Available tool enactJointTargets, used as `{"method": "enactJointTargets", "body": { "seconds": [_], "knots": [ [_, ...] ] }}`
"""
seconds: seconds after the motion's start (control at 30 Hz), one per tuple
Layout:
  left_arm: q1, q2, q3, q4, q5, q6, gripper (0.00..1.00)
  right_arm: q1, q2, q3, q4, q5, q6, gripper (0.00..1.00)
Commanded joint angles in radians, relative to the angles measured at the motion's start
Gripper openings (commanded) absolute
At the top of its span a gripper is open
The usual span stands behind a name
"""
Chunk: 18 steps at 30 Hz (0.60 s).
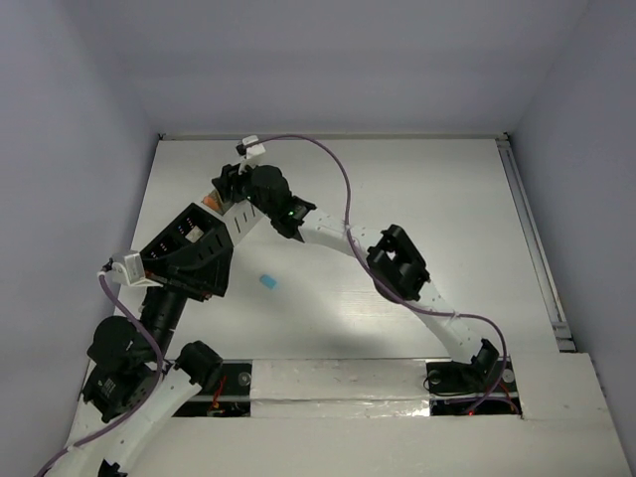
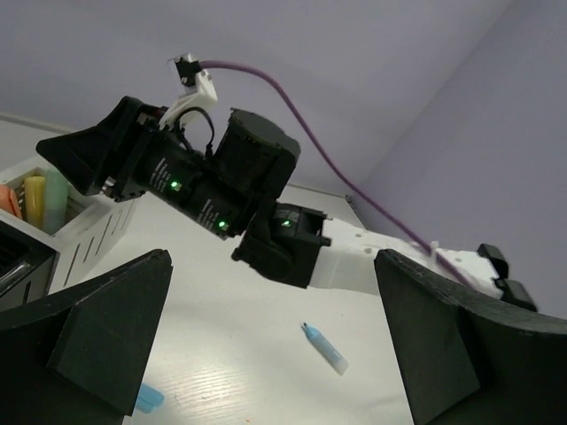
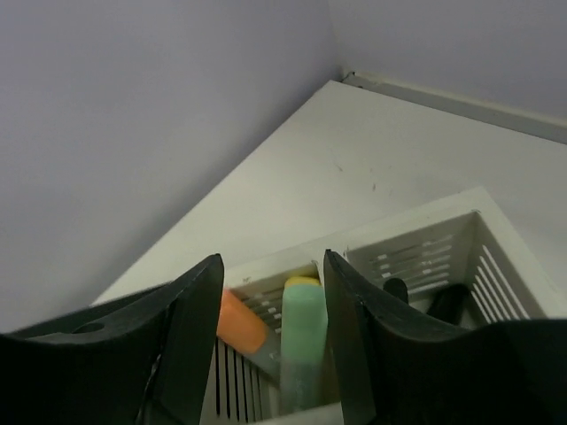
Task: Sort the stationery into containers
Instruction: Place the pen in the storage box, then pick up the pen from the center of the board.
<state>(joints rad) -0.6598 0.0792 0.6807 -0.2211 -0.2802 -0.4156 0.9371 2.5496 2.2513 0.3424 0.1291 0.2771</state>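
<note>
**Inspector:** State of the right gripper (image 3: 273, 274)?

**Operator:** The jaws are spread over the white container (image 3: 443, 235). A green marker-like stick (image 3: 304, 341) stands upright in the compartment below them. There is a gap on one side, so nothing is pinched. An orange piece (image 3: 241, 326) and a yellow piece (image 3: 301, 282) share that cell. Black pieces (image 3: 446, 303) lie in the neighbouring one.

**Inspector:** And the left gripper (image 2: 273, 261)?

**Operator:** Its jaws are spread wide and empty, hanging above the worktop (image 2: 248, 336).

**Inspector:** What stationery is outstanding?

**Operator:** A blue stick (image 2: 324, 348) lies flat on the worktop, well apart from the container. A blue block (image 2: 149, 397) lies nearer the left jaws.

**Inspector:** Handling assessment?

**Operator:** In my judgement these pieces are light, rigid and smooth. Little force is needed, but the rounded stick could roll or squirt out of a tip-end pinch. I recommend closing across its middle, with the jaws square to its length. The block should be taken on two flat opposite faces.
</note>
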Motion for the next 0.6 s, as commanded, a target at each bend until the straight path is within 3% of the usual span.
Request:
{"method": "enactJointTargets", "body": {
  "seconds": [0.0, 0.13, 0.2, 0.23, 0.33, 0.37, 0.4, 0.5, 0.57],
  "knots": [
    [-0.001, 0.039, -0.001, 0.04, 0.019, 0.014, 0.99, -0.001, -0.231, -0.06, 0.01, -0.042, -0.053, 0.56],
    [-0.001, 0.059, -0.012, 0.066, 0.056, 0.003, 0.99, -0.001, -0.465, -0.385, 0.084, 0.006, -0.081, 0.59],
    [-0.001, 0.085, -0.026, 0.089, 0.113, -0.006, 0.99, -0.011, -0.561, -0.584, 0.098, 0.029, -0.105, 0.56],
    [-0.001, 0.097, -0.029, 0.104, 0.13, -0.009, 0.99, -0.011, -0.653, -0.652, 0.093, 0.056, -0.102, 0.4],
    [0.008, 0.157, -0.035, 0.117, 0.193, -0.02, 0.99, -0.043, -0.784, -0.921, 0.018, 0.118, -0.031, 0.05],
    [0.008, 0.169, -0.039, 0.126, 0.209, -0.028, 0.99, -0.073, -0.868, -0.985, -0.014, 0.135, 0.002, 0.01],
    [0.008, 0.185, -0.058, 0.14, 0.243, -0.035, 0.99, -0.09, -0.909, -1.104, -0.084, 0.129, 0.057, 0.0],
    [0.008, 0.198, -0.114, 0.215, 0.315, -0.081, 0.99, -0.174, -1.065, -1.243, -0.286, 0.126, 0.126, 0.0],
    [0.008, 0.203, -0.151, 0.293, 0.338, -0.12, 0.99, -0.22, -1.144, -1.335, -0.403, 0.147, 0.158, 0.06]
  ]
}}
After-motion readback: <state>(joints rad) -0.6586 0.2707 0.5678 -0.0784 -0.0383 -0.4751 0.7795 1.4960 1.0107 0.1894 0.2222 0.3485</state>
